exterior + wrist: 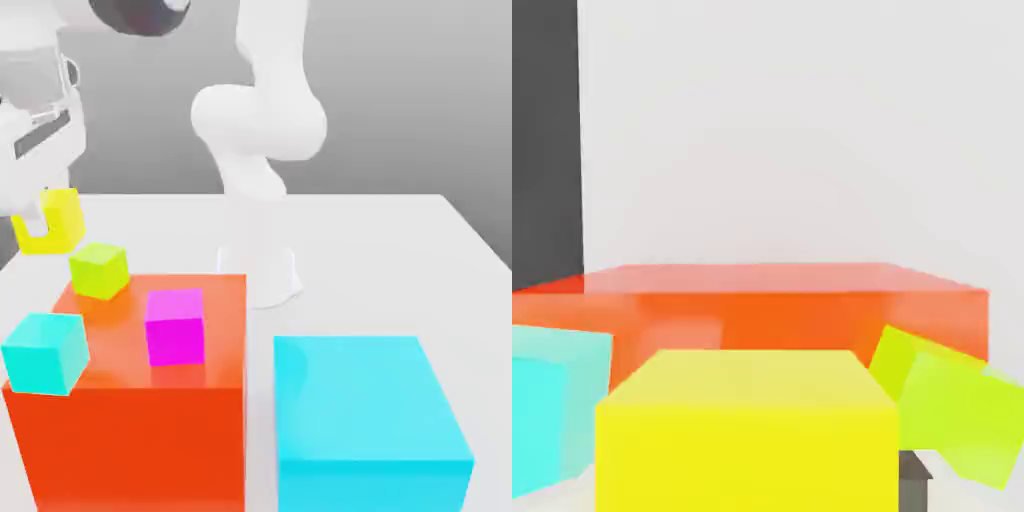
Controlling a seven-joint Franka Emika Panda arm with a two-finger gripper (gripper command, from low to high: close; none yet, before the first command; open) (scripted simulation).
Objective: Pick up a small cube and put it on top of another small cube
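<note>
Yellow cube (pixel 68 222) sits at the exterior view's left, above table level, clamped in the end effector (pixel 38 222), presumably held by its sides so its underside is free for stacking. Lime cube (pixel 99 272), magenta cube (pixel 175 328) and cyan cube (pixel 45 353) are on or by the red block (pixel 128 448); likely raised there as stack targets. Which one is the target: can't tell. Wide cyan block (pixel 368 398) runs off frame, as does the hand. Yellow cube's underside contact: can't confirm.
</note>
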